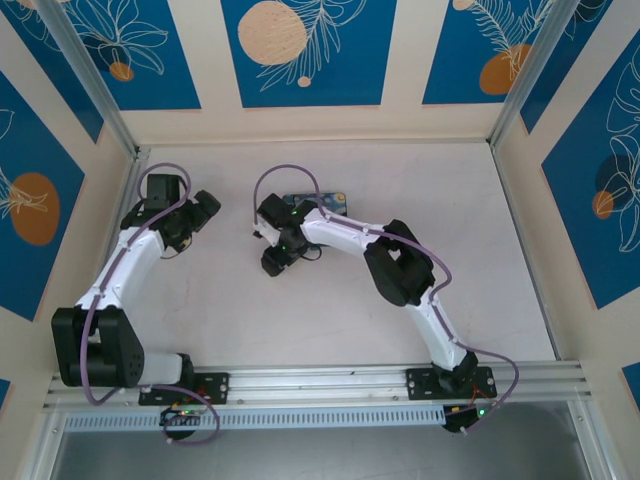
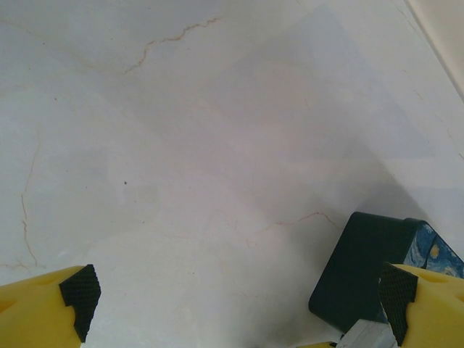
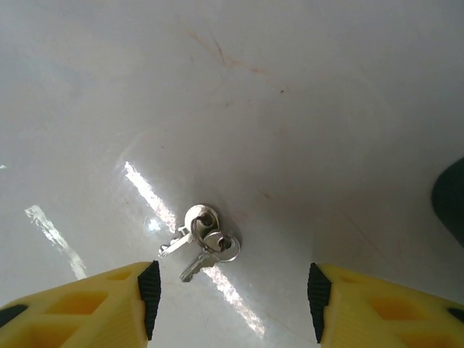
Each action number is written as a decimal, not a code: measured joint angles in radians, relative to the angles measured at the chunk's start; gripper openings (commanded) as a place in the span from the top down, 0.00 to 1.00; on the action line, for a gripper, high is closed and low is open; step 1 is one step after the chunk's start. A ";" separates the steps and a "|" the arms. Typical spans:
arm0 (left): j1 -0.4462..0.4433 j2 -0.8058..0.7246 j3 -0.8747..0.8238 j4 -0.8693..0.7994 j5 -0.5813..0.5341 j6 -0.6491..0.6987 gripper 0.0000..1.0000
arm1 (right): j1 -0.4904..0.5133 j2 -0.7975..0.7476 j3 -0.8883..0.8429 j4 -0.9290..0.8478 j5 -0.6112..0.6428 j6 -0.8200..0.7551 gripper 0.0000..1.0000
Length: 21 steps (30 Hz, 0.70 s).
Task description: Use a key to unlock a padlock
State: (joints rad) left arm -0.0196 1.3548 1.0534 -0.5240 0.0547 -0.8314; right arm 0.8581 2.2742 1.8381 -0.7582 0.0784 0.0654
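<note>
The key [image 3: 197,263] is one of two small silvery keys on a ring lying flat on the white table. My right gripper [image 3: 232,301] hangs just over them with its jaws open on either side. The keys lie closer to the left pad [image 3: 149,296], and neither pad touches them. In the top view my right gripper [image 1: 268,250] points down near the table's middle. My left gripper [image 2: 235,304] is wide open over bare table, holding nothing, and stands at the left [image 1: 200,212]. The padlock is out of view.
A square blue-and-yellow painted box [image 1: 322,205] sits just behind the right wrist. Its dark side [image 2: 366,264] lies beside the left gripper's right finger. A dark shape [image 3: 451,199] cuts into the right wrist view's right edge. Walls close in the table on three sides.
</note>
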 measured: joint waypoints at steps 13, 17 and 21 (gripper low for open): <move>0.003 0.036 0.000 0.012 0.014 0.002 0.00 | 0.010 0.036 0.028 -0.002 0.008 -0.034 0.50; 0.003 0.042 0.000 0.014 0.019 0.002 0.00 | 0.019 0.038 0.028 -0.001 0.016 -0.041 0.55; 0.003 0.042 0.000 0.015 0.023 0.002 0.00 | 0.027 0.039 0.028 0.002 0.031 -0.042 0.60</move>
State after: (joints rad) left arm -0.0170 1.3964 1.0534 -0.5091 0.0780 -0.8295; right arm 0.8848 2.3135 1.8664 -0.7567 0.1093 0.0238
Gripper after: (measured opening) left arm 0.999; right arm 0.413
